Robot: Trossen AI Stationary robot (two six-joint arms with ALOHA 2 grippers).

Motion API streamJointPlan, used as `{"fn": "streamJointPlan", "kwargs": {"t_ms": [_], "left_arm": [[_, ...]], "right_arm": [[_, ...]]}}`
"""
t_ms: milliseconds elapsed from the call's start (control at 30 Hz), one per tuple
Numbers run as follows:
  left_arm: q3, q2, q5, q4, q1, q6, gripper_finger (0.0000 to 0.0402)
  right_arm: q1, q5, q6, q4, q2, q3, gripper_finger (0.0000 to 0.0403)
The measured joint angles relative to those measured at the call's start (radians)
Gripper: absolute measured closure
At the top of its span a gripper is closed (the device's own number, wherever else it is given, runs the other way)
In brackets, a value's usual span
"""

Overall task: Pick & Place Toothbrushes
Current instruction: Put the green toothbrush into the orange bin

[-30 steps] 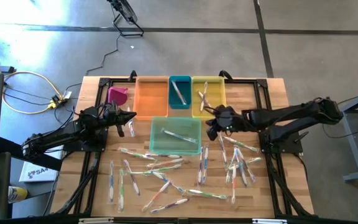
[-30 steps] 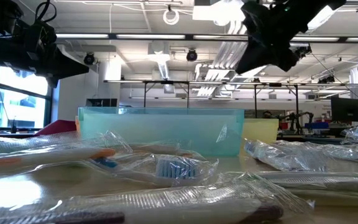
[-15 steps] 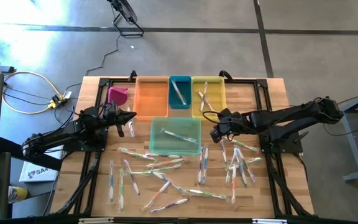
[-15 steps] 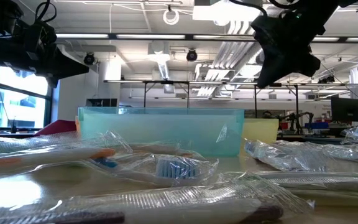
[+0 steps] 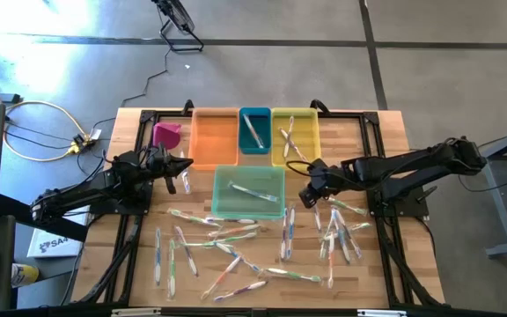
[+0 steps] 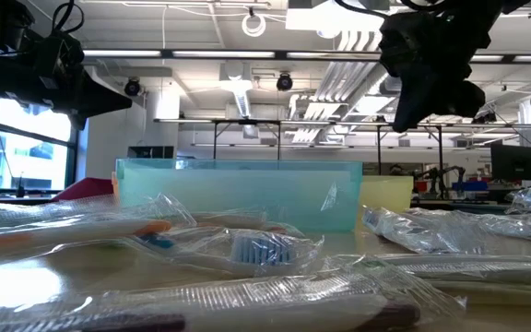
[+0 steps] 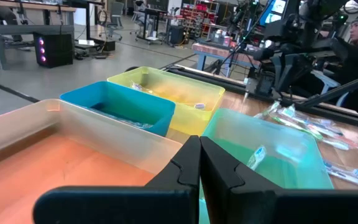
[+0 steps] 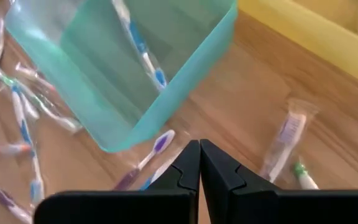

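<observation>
While the left gripper (image 5: 186, 167) is waiting closed by the orange bin (image 5: 214, 137), the right gripper (image 5: 306, 195), fingers pressed together and empty, is hovering beside the green bin (image 5: 248, 193); a purple toothbrush (image 8: 146, 159) is lying lengthwise just ahead.

No text, label, brand, number or sign legible in any view. Dark lettering printed on a white box (image 5: 53, 244) beside the table (image 5: 385, 132), too small and cut off to read. Glowing screens far back in the room, their contents too small to make out.
</observation>
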Motion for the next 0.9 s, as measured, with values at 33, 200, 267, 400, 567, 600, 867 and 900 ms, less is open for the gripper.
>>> {"fn": "streamJointPlan", "kwargs": {"t_ms": [33,200,267,400,567,600,867,900], "left_arm": [[0.0,0.0,0.0,0.0,0.0,0.0,0.0402],[0.0,0.0,0.0,0.0,0.0,0.0,0.0402],[0.0,0.0,0.0,0.0,0.0,0.0,0.0402],[0.0,0.0,0.0,0.0,0.0,0.0,0.0402],[0.0,0.0,0.0,0.002,0.0,0.0,0.0402],[0.0,0.0,0.0,0.004,0.0,0.0,0.0402],[-0.002,0.0,-0.001,0.021,0.0,0.0,0.0402],[-0.002,0.0,-0.001,0.021,0.0,0.0,0.0402]], "right_arm": [[0.0,-0.01,-0.001,-0.012,0.0,0.0,0.0399],[0.0,-0.017,-0.001,-0.146,0.0,0.0,0.0399],[0.0,-0.017,0.002,-0.21,0.0,0.0,0.0399],[0.0,-0.017,0.025,-0.303,0.0,0.0,0.0399],[0.0,-0.01,0.026,-0.338,0.001,0.0,0.0399],[0.0,-0.007,0.026,-0.337,0.001,0.0,0.0399],[0.0,-0.001,0.025,-0.337,0.014,0.0,0.0362],[0.0,0.008,0.025,-0.337,0.019,0.0,0.035]]}}
